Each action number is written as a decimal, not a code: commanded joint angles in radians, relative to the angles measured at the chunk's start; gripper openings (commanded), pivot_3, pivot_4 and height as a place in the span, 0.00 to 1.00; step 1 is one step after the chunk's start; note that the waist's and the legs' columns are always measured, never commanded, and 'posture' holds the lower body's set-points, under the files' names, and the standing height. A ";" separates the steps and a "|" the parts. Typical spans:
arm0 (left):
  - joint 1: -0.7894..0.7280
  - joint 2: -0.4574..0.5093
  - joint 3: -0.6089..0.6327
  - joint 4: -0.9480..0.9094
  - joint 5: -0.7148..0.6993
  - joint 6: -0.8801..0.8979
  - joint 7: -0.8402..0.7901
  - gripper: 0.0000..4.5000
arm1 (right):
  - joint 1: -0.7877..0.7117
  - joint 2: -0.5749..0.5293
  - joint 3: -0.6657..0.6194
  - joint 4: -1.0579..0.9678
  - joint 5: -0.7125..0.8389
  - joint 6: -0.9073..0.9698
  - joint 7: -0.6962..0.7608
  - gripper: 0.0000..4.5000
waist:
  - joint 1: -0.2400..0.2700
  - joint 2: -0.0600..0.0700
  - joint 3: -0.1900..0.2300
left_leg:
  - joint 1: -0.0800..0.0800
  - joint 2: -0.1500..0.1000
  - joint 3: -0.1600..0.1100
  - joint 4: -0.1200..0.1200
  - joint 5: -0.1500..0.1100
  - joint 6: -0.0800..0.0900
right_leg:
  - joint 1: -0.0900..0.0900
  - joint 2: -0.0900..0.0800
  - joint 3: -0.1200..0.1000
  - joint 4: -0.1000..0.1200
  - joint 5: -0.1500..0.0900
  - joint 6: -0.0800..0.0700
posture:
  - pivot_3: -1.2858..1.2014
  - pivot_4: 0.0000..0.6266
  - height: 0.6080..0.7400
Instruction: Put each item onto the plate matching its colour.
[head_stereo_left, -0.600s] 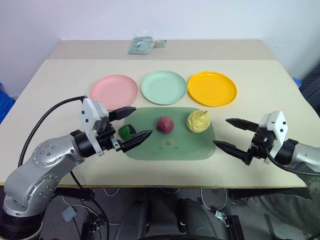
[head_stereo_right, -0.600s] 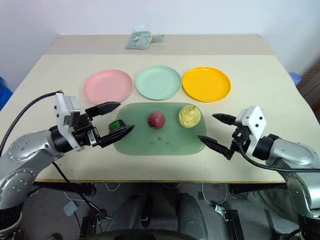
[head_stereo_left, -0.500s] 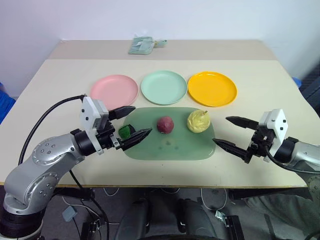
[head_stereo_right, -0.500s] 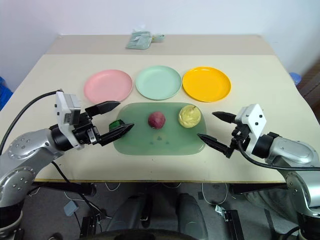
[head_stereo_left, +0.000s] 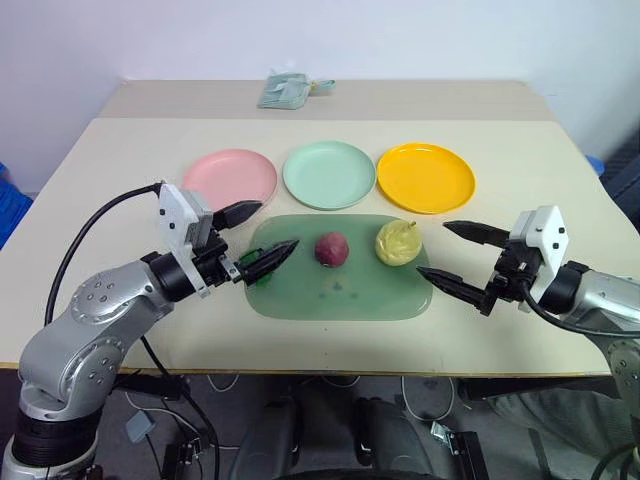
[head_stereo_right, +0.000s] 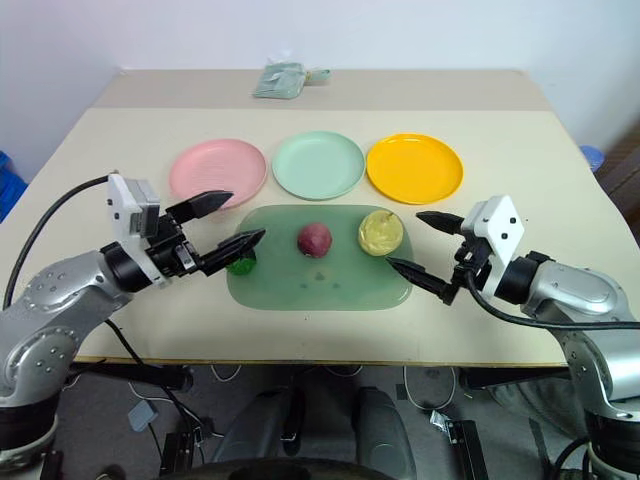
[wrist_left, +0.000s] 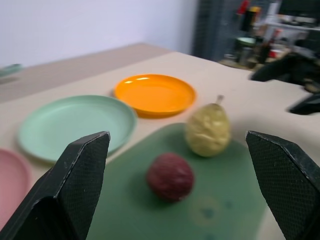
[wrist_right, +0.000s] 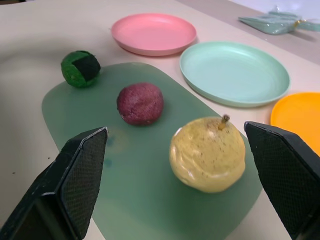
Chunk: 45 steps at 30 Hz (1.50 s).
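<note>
The left gripper (head_stereo_left: 253, 232) hovers over the mat's left edge with its fingers spread wide and nothing between them. The green lump (wrist_right: 80, 68) sits right at that left edge of the mat (head_stereo_left: 340, 296); from overhead the lower finger covers most of it, so I can't quite tell whether the finger touches it.

Along the far side of the table (head_stereo_left: 100, 170) stand three plates in a row, just past the mat's far edge: the pink plate (head_stereo_left: 229, 176) on the left, the mint plate (head_stereo_left: 328, 174) in the middle, the yellow plate (head_stereo_left: 426, 178) on the right. All three are bare.

On the mat, the red fruit (head_stereo_left: 331, 249) lies near the middle, a little toward the far edge. The pear (head_stereo_left: 397, 243) sits to its right, by the mat's far right corner, stem up and slightly tilted. The two are apart from each other.

The right gripper (head_stereo_left: 451, 255) hangs at the mat's right edge, just beside the pear, its fingers likewise opened wide and empty, pointing in toward the mat.

At the table's far edge lies a small pale green packet (head_stereo_left: 285, 90).
</note>
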 joint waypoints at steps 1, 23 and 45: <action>-0.015 -0.030 0.011 -0.011 0.023 -0.014 0.057 0.99 | -0.027 -0.003 -0.002 -0.011 0.026 -0.030 0.037 1.00 | 0.000 0.000 0.000 | 0.000 0.000 0.000 0.000 0.000 0.000 | 0.000 0.000 0.000 0.000 0.000 0.000 | 0.52 0.24 1.00; 0.179 -0.069 0.039 0.007 0.063 0.135 0.184 0.99 | -0.157 0.051 0.178 0.083 -0.025 -0.199 0.222 1.00 | 0.001 0.000 0.000 | 0.000 0.000 0.001 0.002 0.000 0.000 | 0.000 0.000 0.001 0.002 0.002 0.001 | 0.52 0.24 1.00; 0.062 -0.186 -0.069 0.200 0.225 0.086 0.185 0.41 | -0.173 0.042 0.164 0.131 -0.051 -0.228 0.235 1.00 | 0.000 0.000 0.000 | 0.000 0.000 0.001 0.002 0.000 0.000 | -0.001 0.000 0.002 0.002 0.003 0.002 | 0.52 0.24 1.00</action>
